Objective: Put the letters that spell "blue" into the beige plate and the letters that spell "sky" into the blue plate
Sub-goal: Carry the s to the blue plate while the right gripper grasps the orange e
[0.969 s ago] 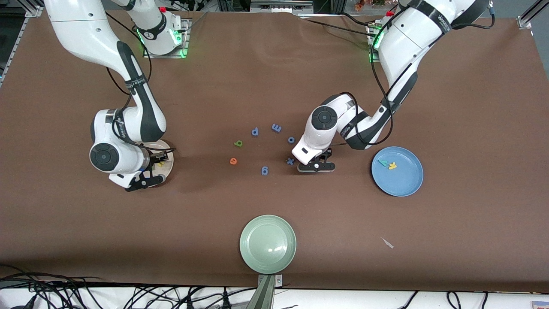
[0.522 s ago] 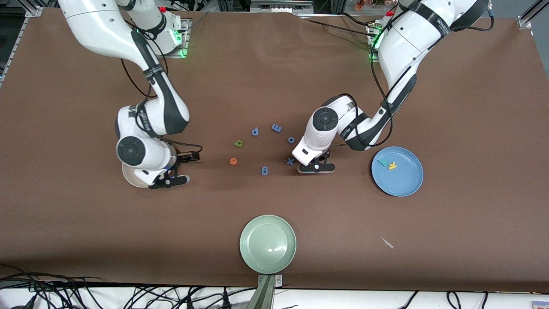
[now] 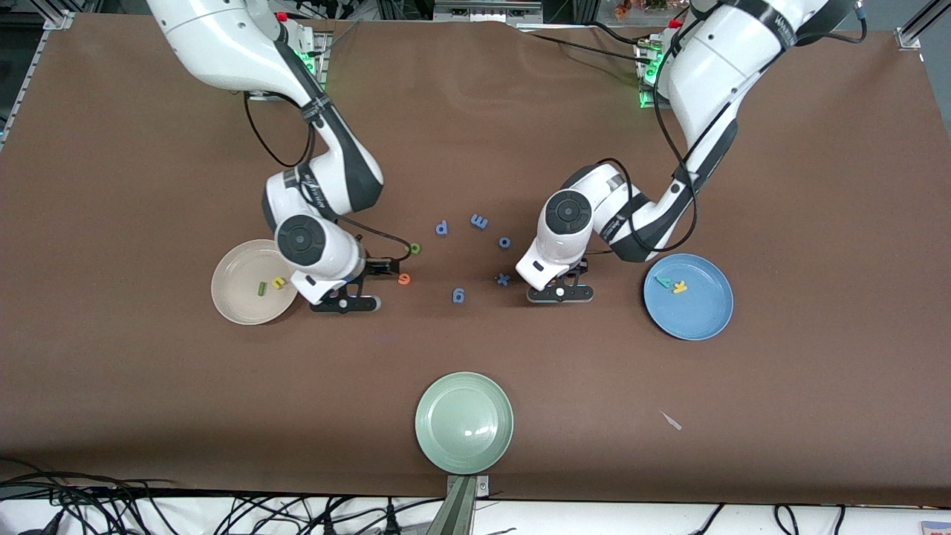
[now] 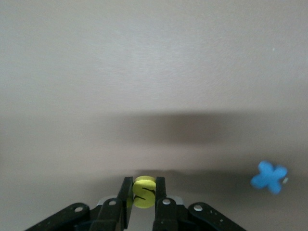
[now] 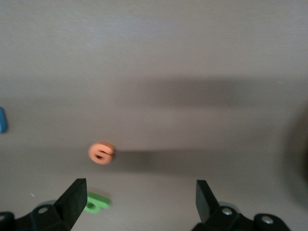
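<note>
Right, here is the picture:
Left gripper (image 4: 143, 202): pinched tight on the yellow s (image 4: 143, 191), low over the table (image 3: 669, 148) beside the blue x (image 3: 503, 279).
Right gripper (image 5: 139, 202): spread wide and empty, hanging over the orange e (image 5: 101, 152) and the green b (image 5: 98, 202).
Beige plate (image 3: 230, 275): holds the dark green l (image 3: 261, 288) and the yellow u (image 3: 278, 282).
Blue plate (image 3: 702, 316): holds the teal y (image 3: 663, 282) and the yellow k (image 3: 680, 287), toward the left arm's end.
Doing it well: lift the s straight up, carry it over the blue plate, and release low so it cannot bounce out; the right claw should centre on one letter before closing.
Surface: brown cloth, flat, with blue p (image 3: 441, 227), m (image 3: 479, 221), o (image 3: 504, 242) and g (image 3: 458, 296) scattered mid-table.
Room: a green plate (image 3: 446, 446) sits nearest the front camera; cables trail along the table's edge.
</note>
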Tool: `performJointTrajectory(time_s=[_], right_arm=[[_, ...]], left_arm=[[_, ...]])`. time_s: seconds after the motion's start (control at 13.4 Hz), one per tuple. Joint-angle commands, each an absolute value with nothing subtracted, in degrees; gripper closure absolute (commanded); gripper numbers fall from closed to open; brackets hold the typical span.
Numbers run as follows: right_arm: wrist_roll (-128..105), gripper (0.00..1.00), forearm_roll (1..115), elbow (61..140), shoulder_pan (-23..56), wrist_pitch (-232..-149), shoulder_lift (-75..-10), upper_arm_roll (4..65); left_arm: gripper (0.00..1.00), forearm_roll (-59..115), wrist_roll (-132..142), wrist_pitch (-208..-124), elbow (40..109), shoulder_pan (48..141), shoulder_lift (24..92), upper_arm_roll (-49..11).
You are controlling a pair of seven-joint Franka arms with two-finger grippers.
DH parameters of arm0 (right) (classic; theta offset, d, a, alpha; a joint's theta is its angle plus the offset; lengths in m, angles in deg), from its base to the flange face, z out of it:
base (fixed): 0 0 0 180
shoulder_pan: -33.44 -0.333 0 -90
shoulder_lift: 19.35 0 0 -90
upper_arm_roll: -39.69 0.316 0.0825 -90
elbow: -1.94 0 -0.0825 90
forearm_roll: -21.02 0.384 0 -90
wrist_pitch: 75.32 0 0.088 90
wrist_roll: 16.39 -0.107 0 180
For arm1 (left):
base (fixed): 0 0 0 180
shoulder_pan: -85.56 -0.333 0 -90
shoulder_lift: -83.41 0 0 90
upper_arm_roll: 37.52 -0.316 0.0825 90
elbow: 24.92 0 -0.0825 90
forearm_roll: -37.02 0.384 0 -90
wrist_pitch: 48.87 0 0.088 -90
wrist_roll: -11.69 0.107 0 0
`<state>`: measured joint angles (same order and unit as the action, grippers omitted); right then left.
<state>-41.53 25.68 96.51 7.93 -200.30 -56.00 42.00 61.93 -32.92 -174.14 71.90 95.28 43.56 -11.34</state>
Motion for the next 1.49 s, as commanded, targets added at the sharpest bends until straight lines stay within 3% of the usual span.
performJointTrajectory(time_s=[0.0, 0.15, 0.52, 0.67, 0.82, 0.89, 0.97, 1.19, 1.42], right_arm=[[-45.7, 0.0, 26.0, 94.2, 5.8, -205.3, -60.2, 41.8], [-47.4, 0.0, 25.9, 94.2, 4.9, -209.3, -61.5, 41.8], [-48.0, 0.02, 25.5, 94.7, 3.9, -209.8, -62.3, 41.8], [-47.9, 0.22, 25.5, 94.9, 3.8, -209.8, -62.3, 41.8], [-47.8, 0.44, 25.5, 95.0, 3.8, -209.8, -62.8, 41.8], [-47.7, 0.53, 25.5, 94.9, 3.8, -209.8, -62.9, 41.8], [-47.6, 0.61, 25.5, 94.9, 3.9, -209.8, -62.9, 41.8], [-47.6, 0.8, 25.6, 94.8, 4.0, -209.9, -62.9, 41.7], [-46.6, 0.87, 25.6, 94.1, 4.4, -209.1, -61.7, 41.4]], left_arm=[[1.0, 61.1, -20.4, -165.4, 73.2, 89.6, 49.9, -9.3], [1.0, 58.2, -6.3, -162.0, 73.6, 82.9, 52.4, -8.0], [0.96, 58.0, 8.0, -162.8, 79.5, 72.5, 54.2, -7.4], [0.91, 58.0, 8.0, -165.0, 81.6, 72.0, 54.0, -7.5], [0.73, 58.1, 7.9, -165.6, 82.0, 71.7, 53.4, -7.5], [0.45, 58.0, 7.9, -165.5, 81.8, 71.5, 53.4, -7.5], [0.0, 58.0, 8.1, -165.1, 81.4, 71.5, 53.4, -7.5], [0.0, 57.9, 7.9, -162.4, 78.5, 72.0, 54.5, -6.9], [0.0, 55.7, 7.7, -152.4, 71.4, 71.3, 57.1, -2.5]])
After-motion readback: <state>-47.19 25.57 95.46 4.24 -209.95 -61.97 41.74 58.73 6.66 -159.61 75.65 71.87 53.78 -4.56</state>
